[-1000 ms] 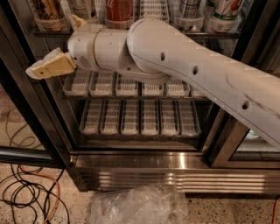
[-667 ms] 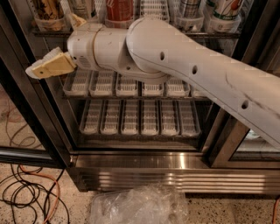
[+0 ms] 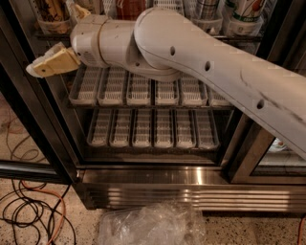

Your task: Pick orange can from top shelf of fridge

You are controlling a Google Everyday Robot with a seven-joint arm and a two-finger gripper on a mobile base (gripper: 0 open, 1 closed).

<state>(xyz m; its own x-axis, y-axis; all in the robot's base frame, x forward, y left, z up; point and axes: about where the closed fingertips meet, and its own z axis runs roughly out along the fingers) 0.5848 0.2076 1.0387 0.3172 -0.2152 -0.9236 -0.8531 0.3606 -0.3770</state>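
Note:
The fridge [image 3: 158,184] fills the view, with its black door frame and steel base grille. The top shelf [image 3: 239,37] runs along the upper edge and holds cans in white lane trays. The orange can [image 3: 51,9], dark brown with orange-yellow streaks, stands at its far left, cut off by the frame's top. My gripper [image 3: 53,39] is just in front of and below that can, at the left door frame. It is open and empty: one tan finger [image 3: 48,64] points left and the other [image 3: 79,11] points up beside the can.
A red-orange can [image 3: 131,7] and a silver-grey can [image 3: 208,7] stand further right on the same shelf. Two racks of can-less white trays [image 3: 153,128] lie below. My white arm [image 3: 215,72] crosses the fridge opening. Cables [image 3: 28,210] and a clear plastic bag [image 3: 148,225] lie on the floor.

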